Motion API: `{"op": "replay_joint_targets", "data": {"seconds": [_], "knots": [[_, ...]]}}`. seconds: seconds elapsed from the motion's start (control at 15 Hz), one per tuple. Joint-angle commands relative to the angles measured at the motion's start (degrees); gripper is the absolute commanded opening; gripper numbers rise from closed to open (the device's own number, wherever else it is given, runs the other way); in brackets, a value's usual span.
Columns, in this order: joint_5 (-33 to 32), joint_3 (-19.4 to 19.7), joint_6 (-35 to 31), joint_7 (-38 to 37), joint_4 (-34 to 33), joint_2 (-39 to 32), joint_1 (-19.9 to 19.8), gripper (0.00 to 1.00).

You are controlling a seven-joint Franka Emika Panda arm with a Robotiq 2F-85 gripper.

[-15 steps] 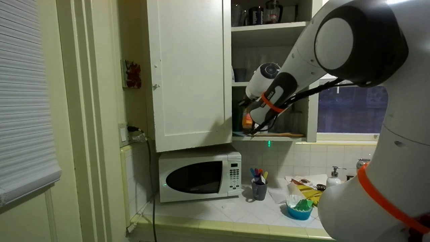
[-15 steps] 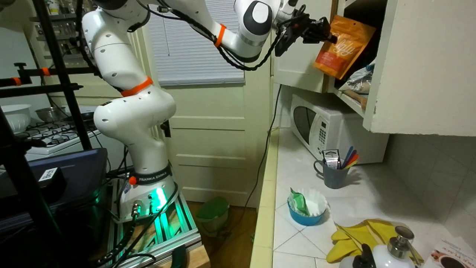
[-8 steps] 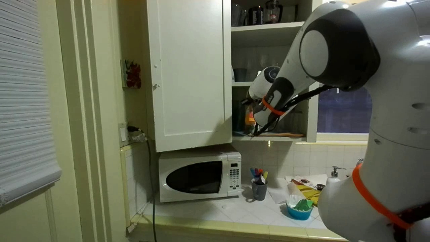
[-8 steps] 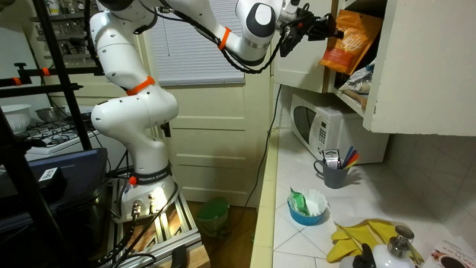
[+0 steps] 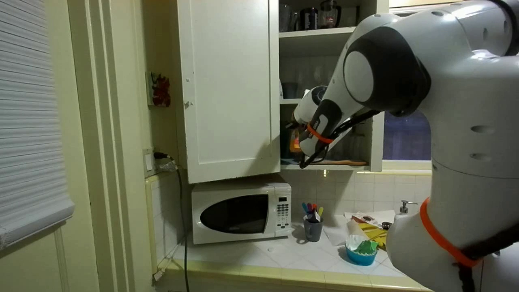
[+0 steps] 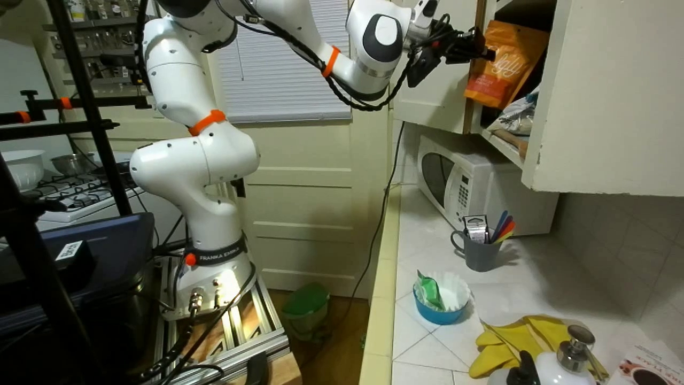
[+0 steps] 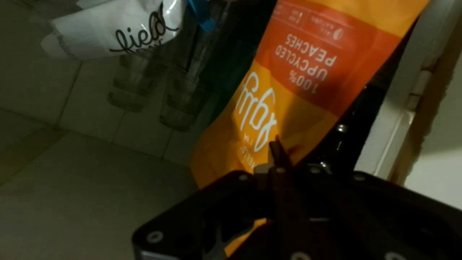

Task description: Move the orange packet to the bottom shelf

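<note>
The gripper (image 6: 488,54) is clamped on a side edge of the orange packet (image 6: 508,68). The packet hangs tilted, spreading beyond the fingertips (image 7: 277,154), above the bottom shelf (image 5: 340,167).

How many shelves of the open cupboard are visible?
3, in an exterior view: upper shelf near the picture's top, middle shelf beneath it, bottom shelf lowest. Others may be out of frame.
</note>
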State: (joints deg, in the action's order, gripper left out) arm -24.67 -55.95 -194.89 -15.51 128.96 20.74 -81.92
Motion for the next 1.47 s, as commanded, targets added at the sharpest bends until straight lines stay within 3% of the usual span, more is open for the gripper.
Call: {"op": "replay_joint_targets", "data": {"seconds": [0.0,0.8,1.2,1.27,1.33,1.4], "knots": [[1.99,-6.87,-1.45,-0.08,-1.98,-0.49,-7.21,0.01],[2.38,-30.89,0.43,-0.15,-9.74,-1.15,-30.66,0.01],[2.36,-39.22,0.98,-0.48,-12.63,-0.30,-39.95,0.01],[2.42,-40.28,1.38,-0.62,-13.08,-0.39,-40.87,0.29],[2.49,-41.16,1.40,-0.68,-13.47,-0.21,-41.83,0.29],[2.50,-41.90,1.46,-0.70,-13.84,-0.28,-42.67,0.36]]}}
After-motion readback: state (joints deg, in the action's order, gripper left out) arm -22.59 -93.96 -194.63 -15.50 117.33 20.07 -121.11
